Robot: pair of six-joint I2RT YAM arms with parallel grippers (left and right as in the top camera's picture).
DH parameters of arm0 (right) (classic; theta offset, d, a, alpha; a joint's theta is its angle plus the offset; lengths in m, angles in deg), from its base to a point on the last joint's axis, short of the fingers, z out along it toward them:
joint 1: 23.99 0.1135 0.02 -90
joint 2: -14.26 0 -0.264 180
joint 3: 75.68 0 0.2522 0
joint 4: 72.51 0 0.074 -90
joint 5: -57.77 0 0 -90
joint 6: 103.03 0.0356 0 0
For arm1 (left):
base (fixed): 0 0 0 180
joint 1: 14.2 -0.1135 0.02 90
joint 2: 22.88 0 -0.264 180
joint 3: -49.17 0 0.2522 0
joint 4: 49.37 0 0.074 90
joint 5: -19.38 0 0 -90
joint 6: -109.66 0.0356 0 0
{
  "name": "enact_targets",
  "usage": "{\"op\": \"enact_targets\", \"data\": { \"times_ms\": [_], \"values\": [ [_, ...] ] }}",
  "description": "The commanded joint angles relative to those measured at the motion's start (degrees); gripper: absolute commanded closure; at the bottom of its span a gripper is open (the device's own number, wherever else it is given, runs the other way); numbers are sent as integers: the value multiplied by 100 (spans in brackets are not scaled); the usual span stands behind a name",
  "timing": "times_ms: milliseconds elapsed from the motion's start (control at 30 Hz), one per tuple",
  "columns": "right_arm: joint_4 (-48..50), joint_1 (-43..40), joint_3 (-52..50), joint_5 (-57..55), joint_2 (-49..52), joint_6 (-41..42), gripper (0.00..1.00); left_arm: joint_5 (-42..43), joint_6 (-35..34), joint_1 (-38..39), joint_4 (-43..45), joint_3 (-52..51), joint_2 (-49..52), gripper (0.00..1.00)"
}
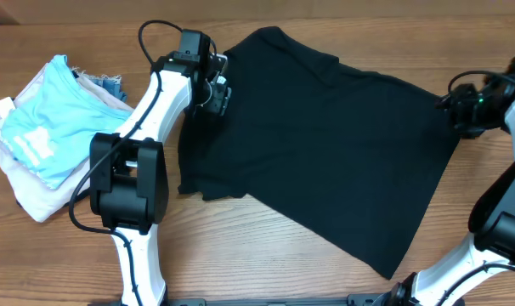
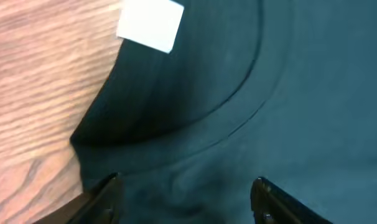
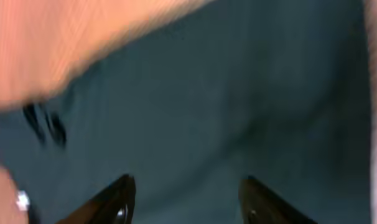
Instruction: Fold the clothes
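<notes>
The clothes, a black short-sleeved shirt [image 1: 317, 144], lie spread flat and slanted across the middle of the table. My left gripper [image 1: 217, 92] hovers at the shirt's upper left edge. In the left wrist view the gripper [image 2: 185, 183] stands open over the neckline, the dark fabric [image 2: 300, 93] fills most of the view, and the white neck label [image 2: 150, 25] sits at the top. My right gripper [image 1: 451, 109] is at the shirt's right edge. The blurred right wrist view shows this gripper [image 3: 185, 183] open above black fabric [image 3: 207, 112], with nothing between the fingers.
A light blue garment [image 1: 45, 127] lies on a pale beige-pink one [image 1: 19, 183] at the table's left side, beside the left arm. Bare wooden table [image 1: 266, 246] shows in front of the shirt.
</notes>
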Motion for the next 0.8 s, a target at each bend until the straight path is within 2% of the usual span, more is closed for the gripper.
{"op": "enact_targets", "data": {
  "times_ms": [0,33,67,133,200,267,333,400,433,500,567,700,767],
  "values": [
    [-540,321,22,343,-142,-348,41,-365,149,-188,127,-282,72,33],
    [-638,442,-31,343,-142,-387,41,-361,146,-240,214,-378,72,35],
    [-778,619,-133,341,-142,-385,41,-334,131,-337,365,-568,81,45],
    [-881,868,-389,197,-142,-374,44,-299,138,-365,485,-802,83,60],
    [-933,1078,-732,-188,-142,57,46,-319,199,-365,481,-962,83,67],
    [-879,1228,-1174,-240,-142,251,47,-317,199,-356,496,-1110,83,68],
    [-678,1307,-1644,-240,-142,426,60,-321,221,-348,634,-1268,85,67],
    [-328,1316,-2192,-400,-142,787,82,-319,219,-348,645,-1292,101,69],
    [-142,1311,-2387,-544,-142,964,86,-319,219,-348,649,-1292,103,72],
    [485,1246,-2881,-1099,-142,1445,89,-321,214,-348,660,-1294,103,86],
    [1032,1174,-3248,-1801,-142,1797,92,-321,190,-348,627,-1294,103,94],
    [1716,929,-3357,-3053,-131,1847,93,-319,142,-348,522,-1294,103,96],
    [2166,667,-3244,-3241,-131,1602,93,-319,122,-348,490,-1292,103,93]
  ]
}}
